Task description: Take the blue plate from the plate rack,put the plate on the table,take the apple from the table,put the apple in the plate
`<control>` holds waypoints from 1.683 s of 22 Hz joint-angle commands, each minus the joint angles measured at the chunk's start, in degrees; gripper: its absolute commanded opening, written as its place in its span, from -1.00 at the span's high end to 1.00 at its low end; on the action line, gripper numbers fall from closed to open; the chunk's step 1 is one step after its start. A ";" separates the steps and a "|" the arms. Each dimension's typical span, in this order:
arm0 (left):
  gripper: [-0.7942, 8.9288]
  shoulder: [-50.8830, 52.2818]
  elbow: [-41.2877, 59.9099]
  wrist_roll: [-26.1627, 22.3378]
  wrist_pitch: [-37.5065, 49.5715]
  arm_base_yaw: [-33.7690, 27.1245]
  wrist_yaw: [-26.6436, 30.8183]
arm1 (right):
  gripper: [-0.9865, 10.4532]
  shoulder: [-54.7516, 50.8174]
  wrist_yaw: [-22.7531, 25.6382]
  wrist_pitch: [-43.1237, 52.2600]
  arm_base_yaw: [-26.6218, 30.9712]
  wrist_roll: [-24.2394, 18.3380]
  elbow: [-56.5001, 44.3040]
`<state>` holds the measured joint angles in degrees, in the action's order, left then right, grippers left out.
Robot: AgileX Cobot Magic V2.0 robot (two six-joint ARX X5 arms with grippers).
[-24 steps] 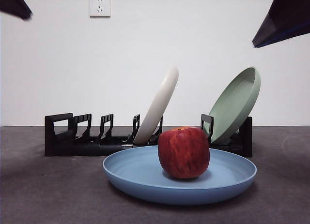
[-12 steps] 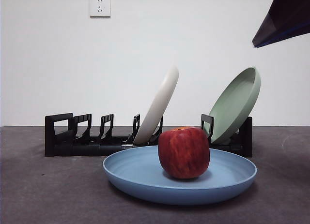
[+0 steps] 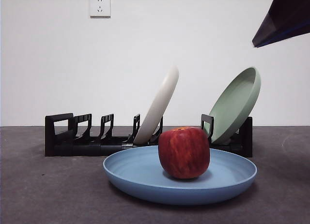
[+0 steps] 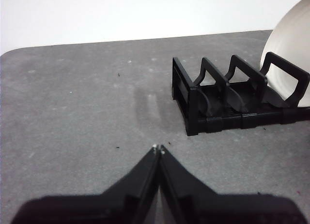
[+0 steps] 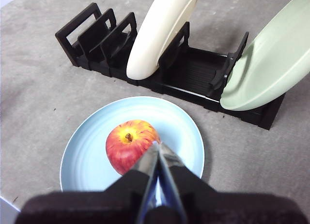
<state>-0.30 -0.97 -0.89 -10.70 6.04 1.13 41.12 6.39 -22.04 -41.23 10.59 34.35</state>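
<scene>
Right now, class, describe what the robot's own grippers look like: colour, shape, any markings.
Both are matte black. The left gripper tapers to a narrow wedge with pale specks at its tip. The right gripper tapers likewise, showing pale, shiny inner faces. A dark arm part with a blue edge shows in the front view.

My R gripper (image 5: pixel 158 145) hangs high at 1 o'clock in front view, jaws closed, empty. L gripper (image 4: pixel 158 148) jaws closed too, empty.
</scene>
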 commanded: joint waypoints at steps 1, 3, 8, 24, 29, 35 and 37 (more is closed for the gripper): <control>0.84 0.20 0.79 -0.28 0.04 -0.15 -0.11 | 0.83 -0.04 -0.04 0.33 -0.07 0.50 -0.39; 0.84 0.20 0.79 -0.28 0.07 -0.15 0.04 | 0.83 -0.04 -0.02 0.33 -0.07 0.48 -0.39; 0.84 0.20 0.79 -0.28 0.15 -0.15 0.04 | 0.83 -0.04 -0.04 0.33 -0.07 0.50 -0.39; 0.84 0.20 0.79 -0.28 0.17 -0.15 0.04 | 0.83 -8.02 2.58 -8.09 13.09 -3.19 -0.46; 0.84 0.20 0.79 -0.28 0.17 -0.15 0.04 | 0.83 -15.82 2.51 -7.74 32.72 -3.89 -0.72; 0.84 0.20 0.79 -0.28 0.17 -0.15 0.04 | 0.83 -28.83 2.36 0.31 41.55 -4.22 -10.16; 0.84 0.20 0.79 -0.28 0.17 -0.15 0.04 | 0.83 -32.24 -0.15 1.29 42.03 -4.59 -15.34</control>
<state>-0.27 -0.97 -0.89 -10.70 6.04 1.10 9.10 6.55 -21.04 0.75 6.52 20.14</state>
